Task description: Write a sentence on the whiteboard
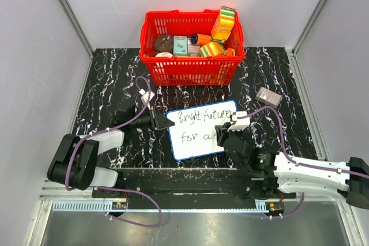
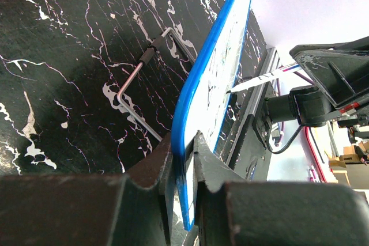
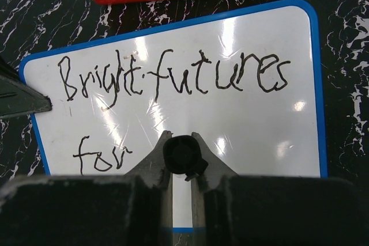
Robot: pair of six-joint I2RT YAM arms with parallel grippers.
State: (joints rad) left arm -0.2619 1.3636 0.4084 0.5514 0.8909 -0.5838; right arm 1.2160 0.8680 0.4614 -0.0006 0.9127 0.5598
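The whiteboard [image 1: 199, 149] lies tilted on the black table in front of the basket, and its blue rim [image 2: 199, 84] shows edge-on in the left wrist view. The sentence [image 3: 173, 76] reads "Bright futures", with "for" on the line below. In the top view one more letter follows "for". My left gripper [image 2: 187, 148] is shut on the board's left edge [image 1: 171, 124]. My right gripper [image 3: 183, 142] is shut on a black marker [image 3: 183, 155] standing upright over the second line, right of "for". The marker's tip [image 2: 230, 90] touches the board.
A red basket [image 1: 193, 67] with sponges and packets stands behind the board. A small grey box [image 1: 268, 96] lies to the right on the marbled table [image 1: 109, 79]. A bent wire stand [image 2: 141, 70] lies under the tilted board. Grey walls close in both sides.
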